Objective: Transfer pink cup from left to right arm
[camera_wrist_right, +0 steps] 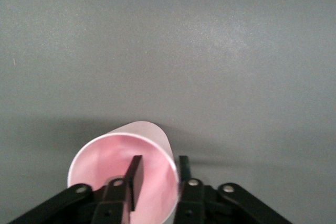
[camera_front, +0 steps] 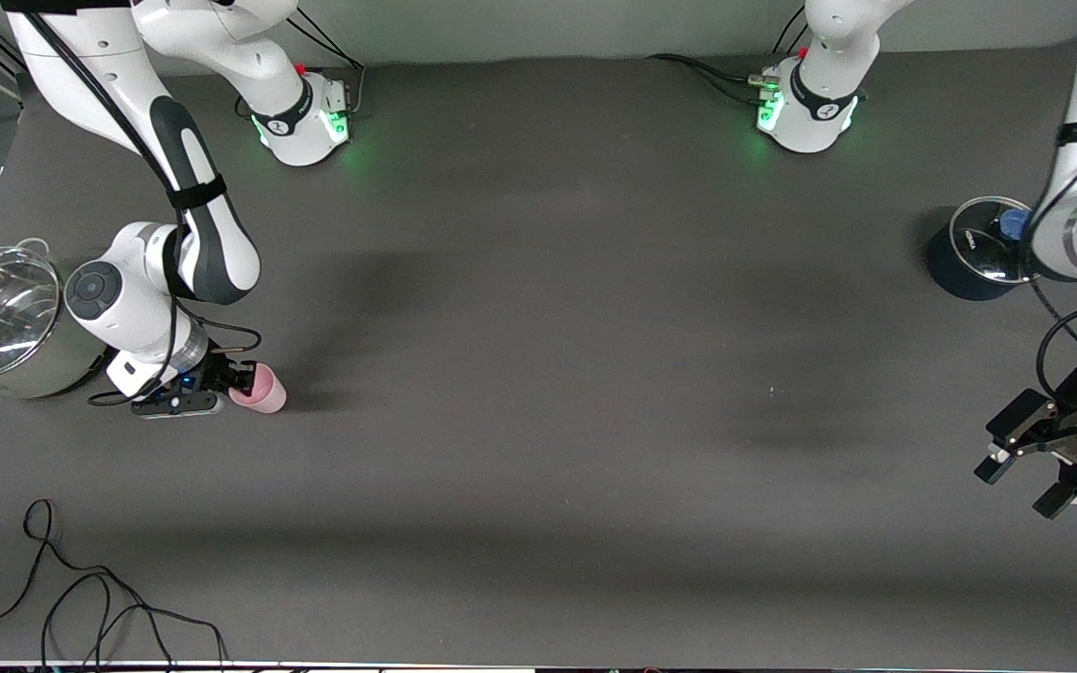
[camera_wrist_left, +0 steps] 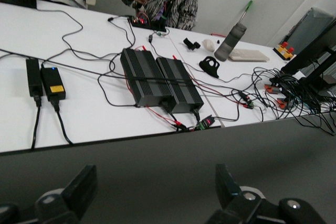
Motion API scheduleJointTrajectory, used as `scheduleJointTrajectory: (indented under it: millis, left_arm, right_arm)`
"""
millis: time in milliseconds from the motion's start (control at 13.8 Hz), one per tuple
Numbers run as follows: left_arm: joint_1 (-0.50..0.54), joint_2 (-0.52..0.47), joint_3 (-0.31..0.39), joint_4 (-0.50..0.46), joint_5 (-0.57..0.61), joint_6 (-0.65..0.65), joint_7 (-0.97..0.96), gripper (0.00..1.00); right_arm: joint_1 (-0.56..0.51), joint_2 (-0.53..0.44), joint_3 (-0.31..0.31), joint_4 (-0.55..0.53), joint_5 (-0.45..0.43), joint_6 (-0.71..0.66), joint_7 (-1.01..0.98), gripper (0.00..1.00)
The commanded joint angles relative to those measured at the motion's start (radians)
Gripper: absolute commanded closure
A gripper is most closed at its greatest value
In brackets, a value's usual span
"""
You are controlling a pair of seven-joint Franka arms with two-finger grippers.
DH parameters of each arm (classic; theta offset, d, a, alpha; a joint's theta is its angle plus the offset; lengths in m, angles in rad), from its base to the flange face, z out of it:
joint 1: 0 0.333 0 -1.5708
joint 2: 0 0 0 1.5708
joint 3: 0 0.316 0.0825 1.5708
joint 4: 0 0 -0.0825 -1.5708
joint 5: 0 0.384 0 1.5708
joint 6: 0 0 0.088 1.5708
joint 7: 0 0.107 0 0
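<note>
The pink cup [camera_front: 260, 389] is being let go at the right arm's end of the table, low over the dark mat [camera_front: 538, 374] or resting on it; which of the two cannot be told. In the right wrist view the pink cup [camera_wrist_right: 123, 174] is being seen mouth-on, with one finger [camera_wrist_right: 134, 179] set inside the opening and the other just outside the wall, and the wall is standing loose between them as the right gripper [camera_front: 237, 379] opens.

The left gripper [camera_front: 1048, 467] is being held spread wide and empty over the mat at the left arm's end, well apart from the cup; in the left wrist view its fingers [camera_wrist_left: 79, 190] are standing far apart with nothing between them. That arm is moving.

Judged from this, the handover itself is already being shown as done, since the cup is being released by the right arm; what is left appears to be only finishing the release.

For room, a steel pot with a glass lid [camera_front: 1, 322] is standing just beside the right arm's wrist, toward the table's end, and is to be avoided in any swing that way. A dark lidded pot [camera_front: 973, 248] is sitting near the left arm. A loose black cable [camera_front: 90, 598] is lying near the front edge. The middle of the mat is being left open.
</note>
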Motion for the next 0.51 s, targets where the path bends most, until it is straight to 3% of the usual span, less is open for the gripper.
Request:
scheduleJointTrajectory:
  millis: [0,289,434]
  left_arm:
    - [0.011,-0.052,0.013,0.008,0.234,-0.125,-0.273,0.0]
    - [0.002,-0.122,0.018,0.066,0.657,-0.379,-0.645,0.0]
    - [-0.006,-0.158,0.006,0.109,0.78,-0.554,-0.861,0.0]
  right_arm:
    - [-0.001,-0.014,-0.004,0.003,0.032,0.0,-0.041,0.25]
    - [0.004,-0.065,-0.033,0.064,0.037,-0.107,-0.037,0.17]
    - [0.005,-0.109,-0.05,0.15,0.037,-0.289,-0.024,0.17]
